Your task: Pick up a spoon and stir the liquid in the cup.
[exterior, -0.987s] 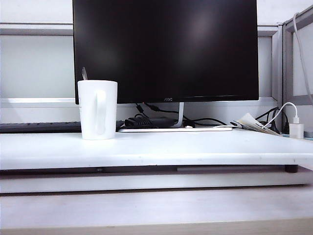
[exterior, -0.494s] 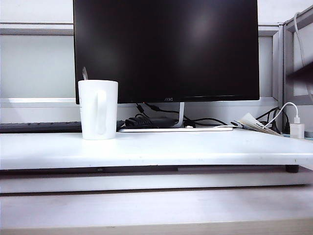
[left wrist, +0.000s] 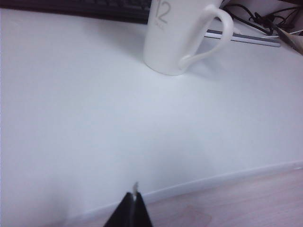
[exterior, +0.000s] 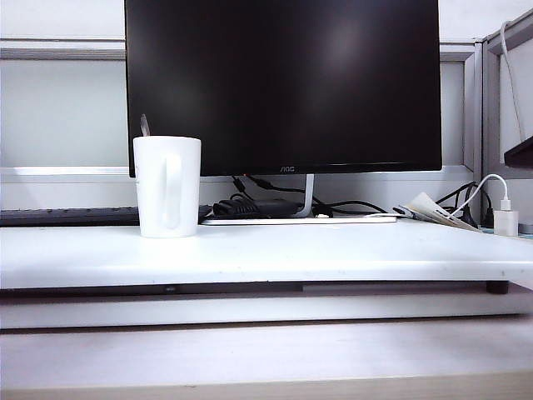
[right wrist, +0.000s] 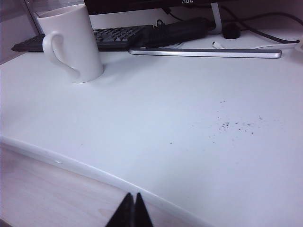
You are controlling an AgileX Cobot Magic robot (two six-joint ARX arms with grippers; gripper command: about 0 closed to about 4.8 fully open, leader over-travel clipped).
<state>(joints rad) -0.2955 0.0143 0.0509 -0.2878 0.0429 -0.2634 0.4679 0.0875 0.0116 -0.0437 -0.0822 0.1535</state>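
- I see the cup (exterior: 166, 187) standing upright on the white table (exterior: 333, 254), toward its left end and close to the back edge, its loop handle facing the front edge.
- The spoon (exterior: 144, 125) stands inside the cup; only its thin grey handle tip shows above the rim, leaning slightly left against the black monitor (exterior: 283, 83).
- My left gripper (left wrist: 131, 208) hangs over the table's front edge, well short of the cup (left wrist: 177, 33). Its jaws are pressed together and carry nothing.
- My right gripper (right wrist: 131, 210) also sits at the front edge, far from the cup (right wrist: 71, 42). Its tips meet with no gap, gripping nothing.
- A dark keyboard (right wrist: 94, 38) lies behind the cup along the back edge.
- A white charger plug (exterior: 505, 221) sits near the back right corner.
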